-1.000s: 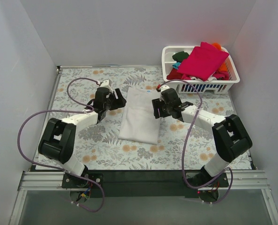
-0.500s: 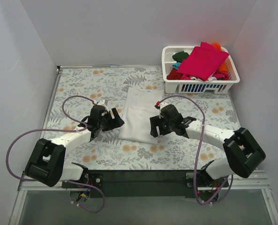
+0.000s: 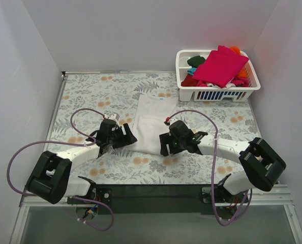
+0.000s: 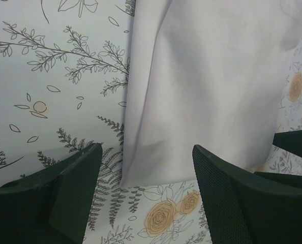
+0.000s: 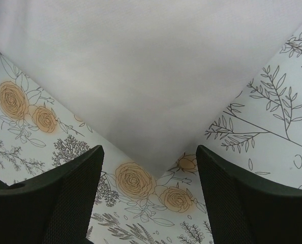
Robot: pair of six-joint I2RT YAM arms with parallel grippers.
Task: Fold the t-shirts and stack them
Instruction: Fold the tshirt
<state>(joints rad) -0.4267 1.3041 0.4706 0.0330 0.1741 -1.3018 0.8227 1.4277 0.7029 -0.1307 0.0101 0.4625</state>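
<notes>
A large white t-shirt [image 3: 152, 119], folded into a long strip, lies flat in the middle of the floral table. My left gripper [image 3: 127, 137] is open and empty at the shirt's near left corner; in the left wrist view that corner [image 4: 125, 178] lies between the open fingers [image 4: 74, 178] of the gripper [image 4: 146, 162]. My right gripper [image 3: 163, 146] is open and empty at the near right corner; in the right wrist view the gripper [image 5: 148, 162] straddles that corner [image 5: 163, 170]. A magenta t-shirt [image 3: 219, 66] tops the pile in the basket, over red [image 3: 191, 81], dark green [image 3: 195, 61], teal [image 3: 191, 70] and orange [image 3: 236, 50] ones.
The white slatted basket [image 3: 184, 56] stands at the back right of the table. Grey walls close in the back and both sides. The floral table cover [image 3: 90, 91] is bare to the left of the shirt. Purple cables loop beside each arm.
Both grippers have moved down along the white shirt's sides toward me, from its middle to its near corners. The shirt has not visibly moved.
</notes>
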